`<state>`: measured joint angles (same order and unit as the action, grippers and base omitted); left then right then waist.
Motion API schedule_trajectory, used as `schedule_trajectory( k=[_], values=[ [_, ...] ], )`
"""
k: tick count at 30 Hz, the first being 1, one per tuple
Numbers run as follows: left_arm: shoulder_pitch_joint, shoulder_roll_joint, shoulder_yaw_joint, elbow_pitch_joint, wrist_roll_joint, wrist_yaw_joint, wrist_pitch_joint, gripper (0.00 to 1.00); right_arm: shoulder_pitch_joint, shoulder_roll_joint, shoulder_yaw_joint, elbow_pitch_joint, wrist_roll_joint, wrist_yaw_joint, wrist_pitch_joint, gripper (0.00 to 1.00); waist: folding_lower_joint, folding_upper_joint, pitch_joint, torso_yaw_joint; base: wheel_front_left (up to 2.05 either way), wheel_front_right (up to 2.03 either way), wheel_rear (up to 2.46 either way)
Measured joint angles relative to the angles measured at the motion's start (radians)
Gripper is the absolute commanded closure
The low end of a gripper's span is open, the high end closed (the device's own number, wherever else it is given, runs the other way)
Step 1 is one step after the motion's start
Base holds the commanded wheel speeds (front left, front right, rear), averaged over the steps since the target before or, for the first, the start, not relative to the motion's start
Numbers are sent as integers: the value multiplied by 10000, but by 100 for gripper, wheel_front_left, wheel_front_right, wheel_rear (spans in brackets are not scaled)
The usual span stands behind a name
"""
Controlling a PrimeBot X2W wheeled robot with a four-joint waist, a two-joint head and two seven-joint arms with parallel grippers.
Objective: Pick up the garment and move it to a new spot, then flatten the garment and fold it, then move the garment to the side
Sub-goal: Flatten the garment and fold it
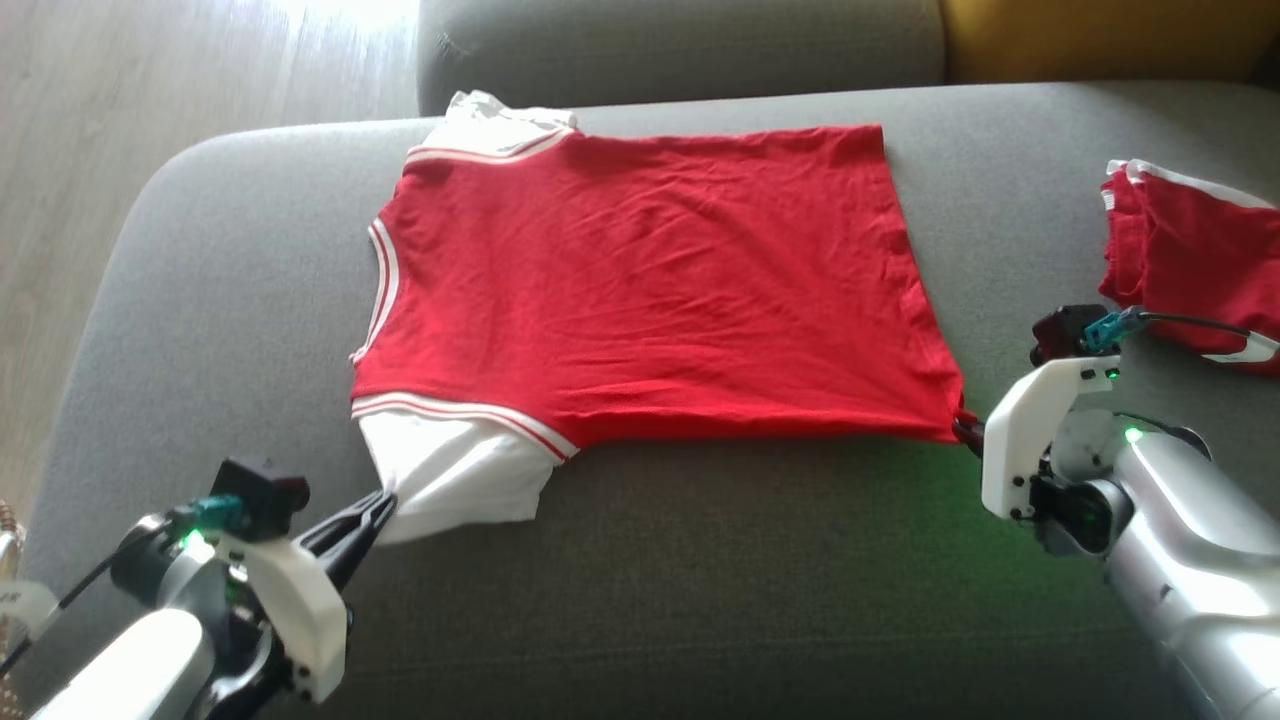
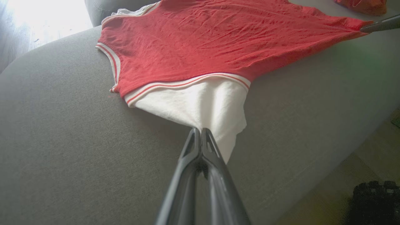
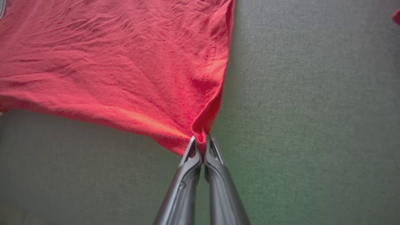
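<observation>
L gripper (image 1: 385, 500) at lower left, jaws clamped on the edge of the near white sleeve (image 1: 455, 480). Garment (image 1: 640, 280), a red tee w/ white sleeves, lies spread flat across the grey sofa seat (image 1: 700, 580), collar left, hem right. R gripper (image 1: 966, 430) pinches the near hem corner, jaws closed on cloth. Far right: second red garment (image 1: 1190, 260), folded, lying apart.

The garment (image 1: 640, 280) was soft matt cloth (finely creased), the sofa (image 1: 700, 600) a coarse grey weave, the left pincer (image 2: 200, 130) smooth dark plastic, faintly glossy.
</observation>
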<state>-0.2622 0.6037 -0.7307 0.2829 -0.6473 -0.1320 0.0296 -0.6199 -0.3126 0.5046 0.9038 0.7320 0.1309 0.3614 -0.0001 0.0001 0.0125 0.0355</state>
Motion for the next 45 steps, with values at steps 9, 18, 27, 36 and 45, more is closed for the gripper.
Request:
schedule_trajectory(
  k=[9,18,27,36,45],
  values=[
    [643,508,-282,-683,-558,0,642,100,409,-773,709,-1103,1106,0,1181,100,0,0,-307,-112,0,0,0],
    [1013,1149,-688,-1427,-1277,2,1461,100,961,-1198,995,-1812,1852,0,2190,100,0,0,-439,-128,0,0,0],
    [1182,1515,-765,-1801,-1592,2,1779,100,1441,-1569,1101,-2598,2378,0,3421,100,0,0,-498,-130,0,0,0],
    [1592,1737,-999,-2196,-2360,2,2318,100,2059,-1636,757,-3007,2527,0,3973,100,0,0,-556,-157,0,0,0],
    [1586,2151,-989,-2658,-2725,12,2681,100,2396,-1628,236,-3369,2167,0,4128,100,0,0,-475,-200,0,0,0]
  ],
)
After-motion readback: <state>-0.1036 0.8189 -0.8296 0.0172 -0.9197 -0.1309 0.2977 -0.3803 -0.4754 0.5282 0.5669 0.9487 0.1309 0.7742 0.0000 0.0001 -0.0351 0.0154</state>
